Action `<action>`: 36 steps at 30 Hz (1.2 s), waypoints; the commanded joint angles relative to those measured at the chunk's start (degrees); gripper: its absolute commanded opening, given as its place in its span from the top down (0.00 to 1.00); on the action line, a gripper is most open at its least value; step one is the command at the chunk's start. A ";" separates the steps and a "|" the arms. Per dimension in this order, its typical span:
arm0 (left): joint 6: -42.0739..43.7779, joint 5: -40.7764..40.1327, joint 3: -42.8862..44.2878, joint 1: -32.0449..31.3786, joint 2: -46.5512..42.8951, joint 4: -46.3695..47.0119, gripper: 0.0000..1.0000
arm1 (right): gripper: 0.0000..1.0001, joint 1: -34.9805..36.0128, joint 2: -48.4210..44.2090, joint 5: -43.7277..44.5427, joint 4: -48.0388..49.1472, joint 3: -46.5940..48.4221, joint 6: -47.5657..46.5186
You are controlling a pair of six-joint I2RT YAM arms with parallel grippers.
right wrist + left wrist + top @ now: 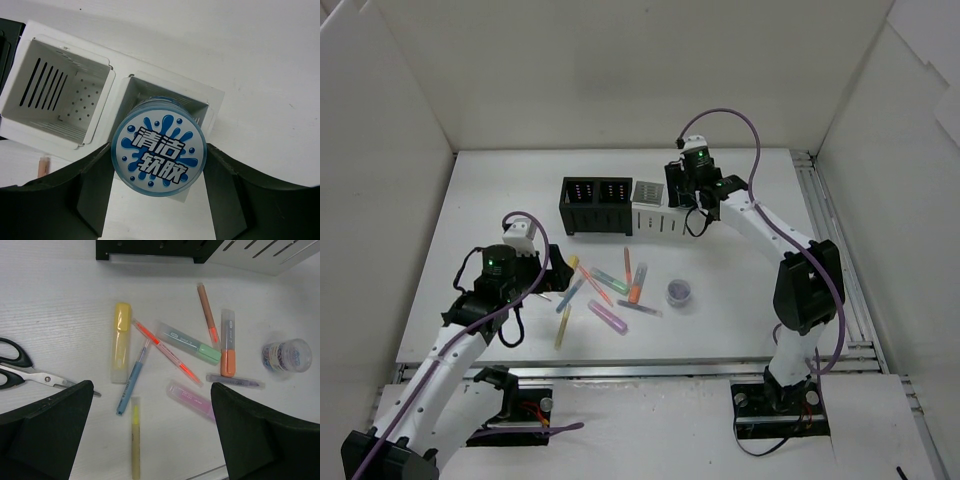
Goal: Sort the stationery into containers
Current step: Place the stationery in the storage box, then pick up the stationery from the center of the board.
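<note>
Short pastel markers and thin pens lie scattered on the table under my left gripper (152,440), which is open and empty: a yellow marker (120,342), green marker (189,343), orange marker (228,342), pink marker (191,399), blue pen (131,385) and thin yellow pen (135,440). A small clear round tub (286,355) stands to their right. My right gripper (159,160) is shut on a round blue-labelled tub (159,152), held over the right compartment of the white organiser (117,75). The black organiser (595,205) stands to the white one's left.
Black-handled scissors (25,370) lie left of the markers. The white organiser's left compartment (65,95) holds nothing. White walls enclose the table on three sides. A thin red pen (167,352), a brown pen (206,312) and a purple pen (234,381) lie among the markers.
</note>
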 commanded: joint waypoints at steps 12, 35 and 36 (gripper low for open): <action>0.35 0.05 4.03 -0.27 0.60 1.68 0.00 | 0.19 -0.03 -3.65 1.17 0.84 2.32 -0.66; -1.93 0.31 0.78 -0.27 -1.86 2.12 0.01 | 0.02 17.19 -24.14 -0.14 -8.48 -30.19 10.50; -2.02 0.40 0.60 -0.27 -1.94 2.21 0.01 | 0.02 17.37 -23.09 -1.36 -8.48 -30.81 11.29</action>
